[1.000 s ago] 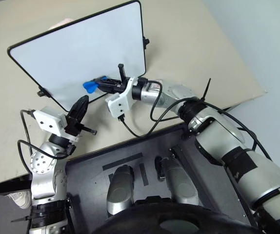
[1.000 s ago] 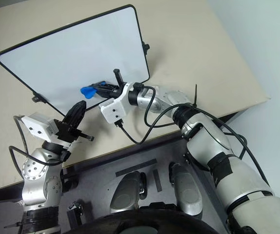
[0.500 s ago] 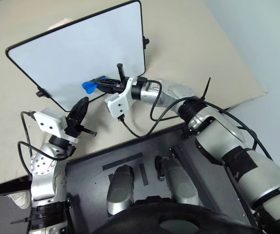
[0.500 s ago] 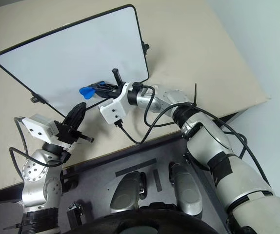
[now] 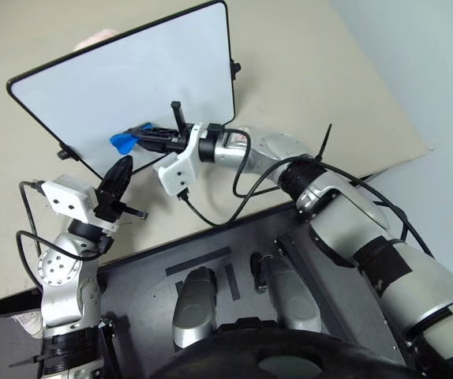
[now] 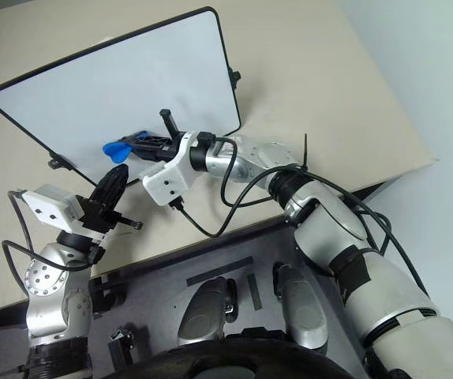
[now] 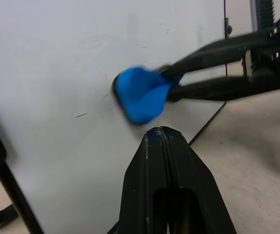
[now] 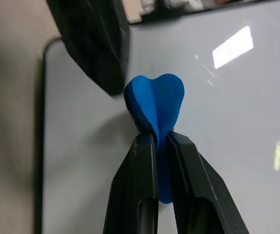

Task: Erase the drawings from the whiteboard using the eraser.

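Note:
The whiteboard (image 5: pixel 132 79) stands tilted on the beige table, white with a thin black frame. My right gripper (image 5: pixel 137 137) reaches in from the right and is shut on the blue eraser (image 5: pixel 121 142), which presses against the board's lower left area. Up close, the eraser (image 8: pixel 154 100) sticks out past the shut fingertips. A tiny thin stroke of the drawings (image 7: pixel 81 115) shows on the board beside the eraser (image 7: pixel 140 95). My left gripper (image 5: pixel 123 165) is shut on nothing, just below the board's lower edge and under the eraser.
Black knobs stick out at the board's right edge (image 5: pixel 236 69) and lower left edge (image 5: pixel 66 150). A black cable (image 5: pixel 211 213) loops from my right wrist over the table's front edge. Bare beige table (image 5: pixel 329 87) lies right of the board.
My right gripper has slid the eraser to the left along the lower part of the board. The left gripper has shifted a little to the left.

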You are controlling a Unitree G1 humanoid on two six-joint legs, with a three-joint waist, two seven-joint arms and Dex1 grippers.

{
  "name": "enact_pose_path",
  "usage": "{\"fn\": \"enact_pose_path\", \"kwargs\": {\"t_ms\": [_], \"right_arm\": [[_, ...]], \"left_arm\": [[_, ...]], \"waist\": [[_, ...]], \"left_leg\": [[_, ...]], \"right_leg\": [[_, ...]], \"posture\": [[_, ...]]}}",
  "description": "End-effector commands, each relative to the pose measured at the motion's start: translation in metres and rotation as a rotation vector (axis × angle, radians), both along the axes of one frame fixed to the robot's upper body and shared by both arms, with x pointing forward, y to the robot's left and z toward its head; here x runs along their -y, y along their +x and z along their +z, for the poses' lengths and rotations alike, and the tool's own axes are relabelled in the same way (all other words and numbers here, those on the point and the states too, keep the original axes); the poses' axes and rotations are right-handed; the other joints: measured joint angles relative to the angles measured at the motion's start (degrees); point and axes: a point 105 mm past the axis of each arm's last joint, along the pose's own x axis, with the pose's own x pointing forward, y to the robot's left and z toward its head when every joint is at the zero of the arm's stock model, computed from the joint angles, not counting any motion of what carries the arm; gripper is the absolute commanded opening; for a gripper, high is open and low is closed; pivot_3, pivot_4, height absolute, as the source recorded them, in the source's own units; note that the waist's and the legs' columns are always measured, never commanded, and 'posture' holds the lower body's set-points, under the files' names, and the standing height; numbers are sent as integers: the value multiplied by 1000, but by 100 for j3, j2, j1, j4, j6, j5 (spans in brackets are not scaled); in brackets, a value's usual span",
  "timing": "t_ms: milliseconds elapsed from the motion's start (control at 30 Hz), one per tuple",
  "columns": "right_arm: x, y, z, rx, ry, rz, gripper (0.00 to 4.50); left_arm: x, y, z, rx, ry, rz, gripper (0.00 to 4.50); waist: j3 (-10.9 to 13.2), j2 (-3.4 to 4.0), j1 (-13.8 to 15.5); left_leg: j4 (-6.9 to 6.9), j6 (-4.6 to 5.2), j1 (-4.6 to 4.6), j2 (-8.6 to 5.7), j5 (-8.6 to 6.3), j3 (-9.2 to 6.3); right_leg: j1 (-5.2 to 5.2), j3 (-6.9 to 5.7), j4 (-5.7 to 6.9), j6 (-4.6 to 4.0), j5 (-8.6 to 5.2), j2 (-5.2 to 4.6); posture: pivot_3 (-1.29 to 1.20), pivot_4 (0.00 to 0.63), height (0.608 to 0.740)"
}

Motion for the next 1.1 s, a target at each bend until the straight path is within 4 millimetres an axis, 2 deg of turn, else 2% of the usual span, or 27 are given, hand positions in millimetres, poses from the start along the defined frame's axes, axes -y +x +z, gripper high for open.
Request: {"fn": "enact_pose_path", "kwargs": {"t_ms": [33, 167, 300, 467, 667, 867, 1000, 1100], "right_arm": [[-3, -2, -6, -2, -28, -1, 365], [-1, 0, -4, -2, -17, -6, 365], [5, 6, 9, 22, 29, -21, 365], [21, 22, 39, 73, 123, -80, 365], [44, 37, 56, 115, 155, -144, 365], [55, 44, 73, 143, 206, -180, 365], [54, 38, 70, 116, 201, -156, 365], [58, 28, 47, 2, 153, -117, 365]], "left_arm": [[2, -2, 10, 46, 8, -3, 0], [3, -2, 10, 45, 6, -6, 0], [4, -1, 10, 45, 3, -8, 0], [6, 0, 9, 46, 0, -15, 0], [9, 2, 8, 45, -6, -24, 0], [11, 3, 7, 44, -9, -32, 0], [12, 3, 6, 43, -11, -34, 0], [12, 3, 7, 45, -12, -35, 0]], "waist": [[0, 0, 4], [0, 0, 4], [0, 0, 20], [0, -1, 77], [-1, -2, 78], [-1, -2, 76], [-1, -2, 59], [-2, -4, 62]], "left_leg": [[1, 0, 0, 0, -3, 0], [3, 2, 0, 0, -7, 0], [5, 2, 0, 0, -7, 0], [9, 2, -2, 0, -7, 0], [17, 5, -1, 0, -6, 0], [17, 12, 2, 0, -2, 0], [18, 18, 3, -1, 2, 0], [17, 18, 4, 0, 2, 0]], "right_leg": [[0, 0, 0, 1, -2, 0], [0, -1, 0, 0, -3, 0], [1, -1, 1, 0, -2, 0], [2, -2, 1, 0, -2, 0], [5, -1, 3, -3, 8, 0], [5, -1, 5, -5, 23, 0], [5, -1, 4, -1, 30, 0], [5, -3, 1, 3, 26, 0]], "posture": [[0, 150, 740], [0, 150, 740], [0, 150, 740], [0, 150, 740], [0, 150, 740], [0, 150, 740], [0, 150, 740], [0, 150, 740]]}}
